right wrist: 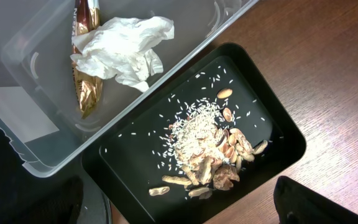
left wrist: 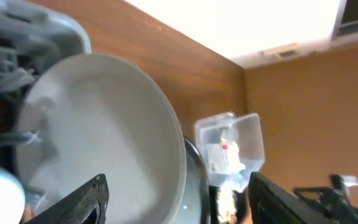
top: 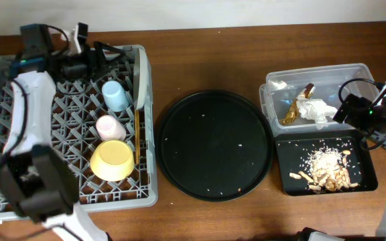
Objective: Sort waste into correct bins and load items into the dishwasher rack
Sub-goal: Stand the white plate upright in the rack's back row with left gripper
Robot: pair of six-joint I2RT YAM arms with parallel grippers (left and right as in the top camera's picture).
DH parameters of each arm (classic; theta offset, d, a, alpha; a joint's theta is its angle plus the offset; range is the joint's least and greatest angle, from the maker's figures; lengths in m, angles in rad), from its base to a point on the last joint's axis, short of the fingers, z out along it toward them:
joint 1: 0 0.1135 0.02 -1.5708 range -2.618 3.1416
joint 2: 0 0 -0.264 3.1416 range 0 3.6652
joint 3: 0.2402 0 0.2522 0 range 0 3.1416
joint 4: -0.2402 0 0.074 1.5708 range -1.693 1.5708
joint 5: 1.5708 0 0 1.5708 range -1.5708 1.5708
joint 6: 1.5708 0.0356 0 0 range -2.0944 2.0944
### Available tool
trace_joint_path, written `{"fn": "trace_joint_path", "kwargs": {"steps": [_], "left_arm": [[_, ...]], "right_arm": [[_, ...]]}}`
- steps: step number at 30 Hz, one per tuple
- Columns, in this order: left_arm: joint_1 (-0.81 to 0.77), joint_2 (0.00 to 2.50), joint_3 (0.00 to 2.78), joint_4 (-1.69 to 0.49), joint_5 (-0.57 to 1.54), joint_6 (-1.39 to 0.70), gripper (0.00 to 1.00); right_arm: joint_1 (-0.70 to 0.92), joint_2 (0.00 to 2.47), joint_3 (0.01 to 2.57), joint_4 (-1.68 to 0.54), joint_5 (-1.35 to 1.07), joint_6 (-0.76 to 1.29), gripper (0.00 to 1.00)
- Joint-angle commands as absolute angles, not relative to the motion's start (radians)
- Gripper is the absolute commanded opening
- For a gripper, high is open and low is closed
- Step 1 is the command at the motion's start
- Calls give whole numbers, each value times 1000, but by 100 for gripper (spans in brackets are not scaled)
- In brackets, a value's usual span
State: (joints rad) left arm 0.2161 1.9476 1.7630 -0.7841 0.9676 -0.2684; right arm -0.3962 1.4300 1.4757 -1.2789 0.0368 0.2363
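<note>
Left gripper [left wrist: 178,205] hangs over the dishwasher rack [top: 72,114], fingers part open and holding nothing. The grey-green plate [left wrist: 104,137] stands on edge just ahead of it. Blue cup [top: 116,95], pink cup [top: 108,126] and yellow bowl [top: 112,161] sit in the rack. That thin strip beside the bowl is possibly the chopsticks [top: 137,137].

Right gripper [right wrist: 179,208] is spread wide, empty, above the black tray [right wrist: 272,134] of food scraps [right wrist: 207,146]. Napkin [right wrist: 126,46] and foil wrapper [right wrist: 86,87] lie in the clear tub [right wrist: 36,62].

No legible text; blurred print on foil wrapper [right wrist: 87,93] and on white label [left wrist: 219,158] of clear tub [left wrist: 248,132]
</note>
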Motion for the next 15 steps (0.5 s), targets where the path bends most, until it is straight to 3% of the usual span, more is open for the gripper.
{"fn": "trace_joint_path", "kwargs": {"steps": [1,4,5,7,8,11,15], "left_arm": [[167,1697,1770,-855,671,-241,62],[32,1603,1770,-907,543,-203,54],[-14,1599,1770,-907,501,-203,44],[-115,1605,1769,-899,385,-204,13],[-165,1616,1768,-891,314,-204,4],[-348,1720,1768,-851,50,-234,0],[-418,1862,1768,-804,-128,-253,0]], "right_arm": [[-400,1431,1489,-1279,38,245,99],[-400,1431,1489,-1279,39,245,99],[-400,1431,1489,-1279,38,245,99],[-400,1431,1489,-1279,38,245,99],[-400,1431,1489,-1279,38,245,99],[-400,1431,1489,-1279,39,245,99],[-400,1431,1489,-1279,39,245,99]]}}
